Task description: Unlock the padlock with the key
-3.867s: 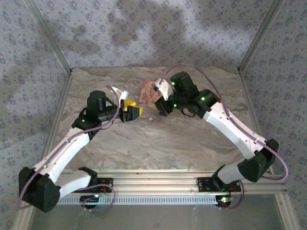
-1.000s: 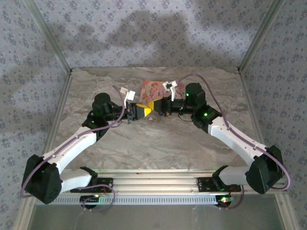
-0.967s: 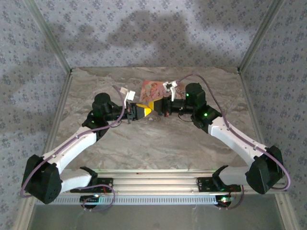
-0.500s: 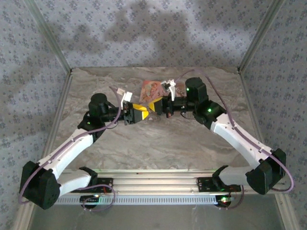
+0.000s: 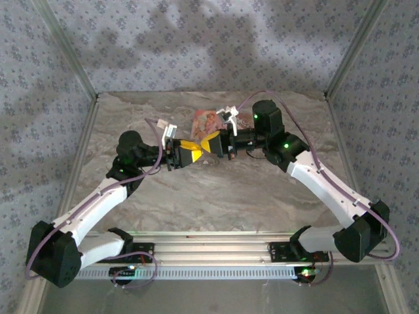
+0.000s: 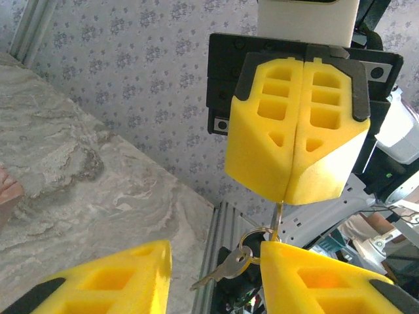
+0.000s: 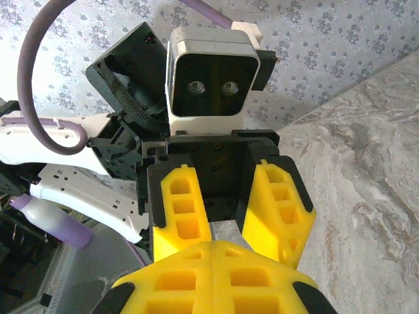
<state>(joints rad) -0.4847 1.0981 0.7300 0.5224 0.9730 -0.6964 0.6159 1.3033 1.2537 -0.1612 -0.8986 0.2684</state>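
Left wrist view has the right claw [image 6: 288, 195] clenched, holding the key [image 6: 221, 270] by a thin metal piece on its ring [image 6: 252, 237]. The key therefore dangles in mid-air above the tabletop [image 5: 216, 196], between the spread fingers of the released left claw [image 6: 213, 256]. The hold looks slight: a swing of the ring could twist it loose, or the left claw might close on the ring rather than the key and drop it.
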